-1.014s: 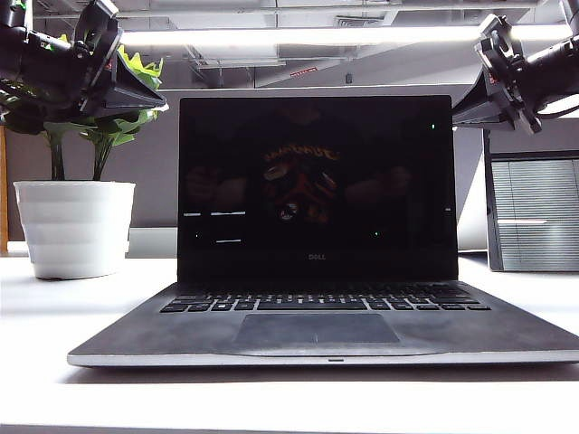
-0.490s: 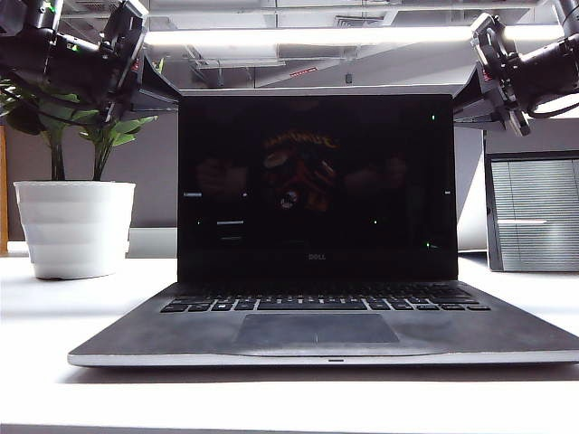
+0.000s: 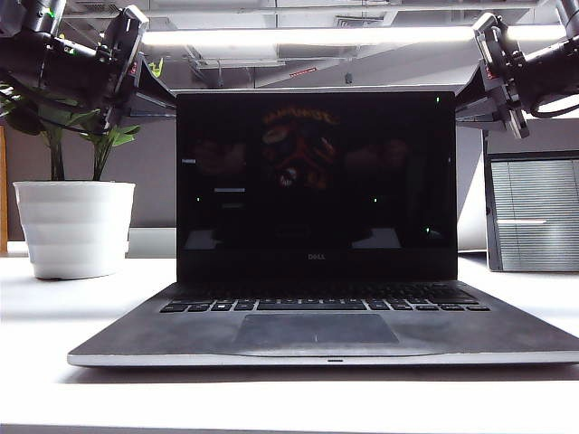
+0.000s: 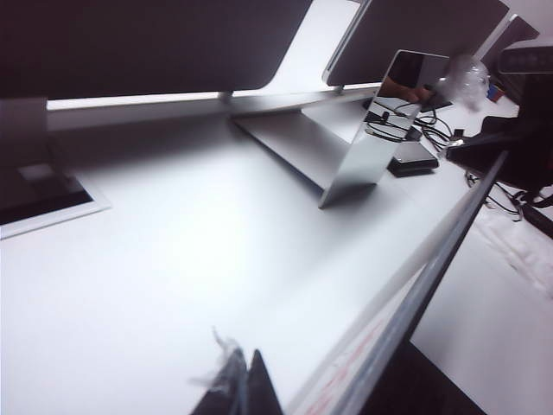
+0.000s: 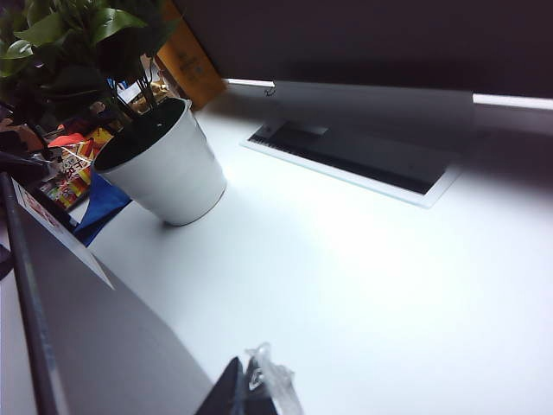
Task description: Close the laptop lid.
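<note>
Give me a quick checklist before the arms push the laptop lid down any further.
1. Left pincer behind the glossy black-screened silver laptop lid, at its upper corner: ok.
2. Right pincer behind the opposite upper corner: ok.
3. Actual contact with the lid: cannot tell.
4. Dark keyboard deck free of objects: ok.
5. White plant pot stands beside the laptop, apart: ok.
6. Pincers shut: ok.

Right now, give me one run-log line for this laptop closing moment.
stage: lid push starting | silver Dell laptop lid: open, near upright | left end effector: behind lid's upper left corner | right end effector: behind upper right corner | contact: unclear
</note>
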Robot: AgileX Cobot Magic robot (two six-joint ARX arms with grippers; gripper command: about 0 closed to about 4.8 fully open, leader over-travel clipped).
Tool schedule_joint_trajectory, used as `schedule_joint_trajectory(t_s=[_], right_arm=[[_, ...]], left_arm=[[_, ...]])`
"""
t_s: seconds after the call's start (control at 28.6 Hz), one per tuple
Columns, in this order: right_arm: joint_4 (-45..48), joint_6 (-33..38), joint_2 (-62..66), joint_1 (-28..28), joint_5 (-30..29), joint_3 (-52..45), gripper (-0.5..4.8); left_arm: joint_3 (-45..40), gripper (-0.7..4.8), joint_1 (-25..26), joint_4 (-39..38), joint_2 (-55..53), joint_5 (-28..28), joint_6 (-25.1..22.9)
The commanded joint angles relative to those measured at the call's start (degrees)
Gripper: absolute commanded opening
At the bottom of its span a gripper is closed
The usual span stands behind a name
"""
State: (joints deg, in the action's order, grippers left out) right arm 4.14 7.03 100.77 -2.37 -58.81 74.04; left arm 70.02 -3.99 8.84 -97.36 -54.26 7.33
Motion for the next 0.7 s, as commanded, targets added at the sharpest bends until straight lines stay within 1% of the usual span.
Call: schedule_joint_trajectory(t_s=[0.03,0.14,0.24,0.52,0.7], right_arm=[[-2.5,0.0,-0.5,0.3,-3.7,0.4,-0.05],[-3.5,0.0,-0.5,0.3,-5.7,0.4,-0.05],[-5.1,0.0,-0.6,0.4,-6.1,0.4,-0.05],[-9.2,0.0,-0.8,0.4,-9.9,0.4,-0.05],[-13.5,0.0,-0.9,0.5,-12.4,0.4,-0.05]], left_arm=[[0.2,-0.05,0.5,-1.7,0.5,-5.2,0.5],[0.2,-0.05,0.9,-3.1,0.5,-6.9,1.0],[0.2,-0.05,0.9,-4.1,0.5,-8.6,1.7],[0.2,-0.05,0.9,-4.1,0.5,-13.7,5.3],[0.2,-0.05,0.9,-5.7,0.5,-15.5,5.3]])
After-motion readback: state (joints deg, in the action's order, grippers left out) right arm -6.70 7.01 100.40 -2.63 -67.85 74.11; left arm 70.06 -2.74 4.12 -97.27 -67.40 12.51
